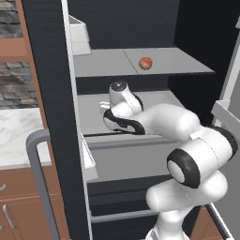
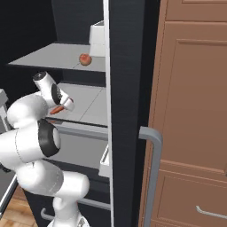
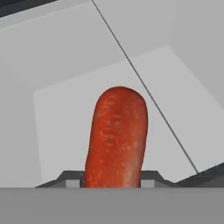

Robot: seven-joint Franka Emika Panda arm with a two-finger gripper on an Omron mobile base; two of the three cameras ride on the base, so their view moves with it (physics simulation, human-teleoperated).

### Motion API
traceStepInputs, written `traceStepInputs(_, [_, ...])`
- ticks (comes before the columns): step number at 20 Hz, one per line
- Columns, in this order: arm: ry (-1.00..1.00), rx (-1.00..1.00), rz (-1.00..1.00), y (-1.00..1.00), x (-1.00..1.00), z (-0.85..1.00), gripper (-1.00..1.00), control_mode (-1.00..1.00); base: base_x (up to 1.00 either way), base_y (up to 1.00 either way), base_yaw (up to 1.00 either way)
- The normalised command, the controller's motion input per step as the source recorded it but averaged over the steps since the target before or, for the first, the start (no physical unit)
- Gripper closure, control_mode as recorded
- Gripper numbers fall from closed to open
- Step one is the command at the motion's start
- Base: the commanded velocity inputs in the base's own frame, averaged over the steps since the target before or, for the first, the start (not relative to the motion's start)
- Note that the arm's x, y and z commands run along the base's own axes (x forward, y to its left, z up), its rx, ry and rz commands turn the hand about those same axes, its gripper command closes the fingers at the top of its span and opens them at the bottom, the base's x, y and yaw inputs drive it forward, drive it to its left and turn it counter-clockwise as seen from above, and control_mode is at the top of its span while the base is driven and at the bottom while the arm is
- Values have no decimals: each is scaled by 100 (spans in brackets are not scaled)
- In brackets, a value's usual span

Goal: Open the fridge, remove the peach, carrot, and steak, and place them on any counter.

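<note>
Closest to the hand camera, the carrot (image 3: 116,138) stands between the two fingertips of the pincer (image 3: 111,178), which looks clamped on it just above the lower fridge shelf (image 1: 93,115), inside the open fridge (image 1: 47,93). Lifting it straight a little, then drawing it out level past the shelf's front edge, seems wisest. One shelf up, the peach (image 1: 146,63) waits well apart.

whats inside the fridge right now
A peach sits on the upper shelf. On the shelf below, the gripper is closed on a carrot. The arm hides part of that shelf; no steak is visible.
</note>
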Motion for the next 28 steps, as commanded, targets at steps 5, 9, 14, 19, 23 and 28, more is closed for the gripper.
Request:
traceStepInputs(5, [0, 1, 6, -29, -100, 84, 100, -100, 0, 0, 0])
traceStepInputs(9, [0, -3, 7, -26, -100, 47, 100, -100, 0, 0, 0])
traceStepInputs(14, [0, -12, 4, -34, -100, 40, 100, -100, 0, 0, 0])
traceStepInputs(19, [0, -6, 8, -57, -100, 86, 100, -100, 0, 0, 0])
traceStepInputs(23, [8, 0, 17, -46, -100, 99, 100, -100, 0, 0, 0])
traceStepInputs(28, [5, -3, 12, -23, -100, 74, 100, -100, 0, 0, 0])
